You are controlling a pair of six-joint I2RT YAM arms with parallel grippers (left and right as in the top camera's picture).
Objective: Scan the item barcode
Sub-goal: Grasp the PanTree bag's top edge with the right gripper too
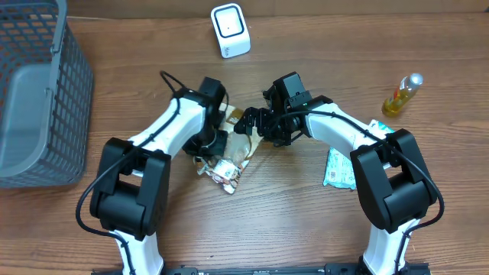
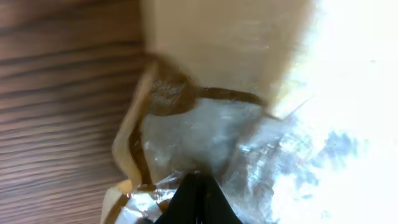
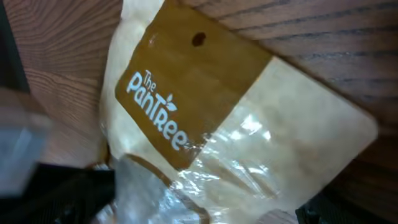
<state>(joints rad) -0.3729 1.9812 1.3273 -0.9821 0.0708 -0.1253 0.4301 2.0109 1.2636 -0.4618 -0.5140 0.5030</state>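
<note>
**Overhead and wrist views, read left to right.** A grey mesh basket [image 1: 38, 92] is standing at the table's left edge, well apart from the work. The left gripper [image 1: 220, 143] is reaching toward the table's middle with its jaws closed. In its wrist view the dark fingertips [image 2: 196, 199] are meeting on the clear film of the PanTree pouch [image 1: 244, 143], so it is judged to be pinching that pouch by one edge. The pouch, tan and brown with a clear window, is sitting between the two grippers, its branded face turned toward the right wrist camera; no barcode is showing in any view. The pouch's crumpled lower end is lying on the wood. The white barcode scanner [image 1: 230, 29] is standing at the far edge, well apart from the pouch. The right gripper [image 1: 256, 124] is hovering at the pouch's other end with its jaws spread wide, holding nothing. Farther right a teal packet [image 1: 340, 164] and a small yellow bottle [image 1: 403, 95] are resting on the table. Step in hand, as judged: securing the item before presentation. The next move is calling for a second grip by the right jaws, then turning the pouch until its barcode is facing the scanner
</note>
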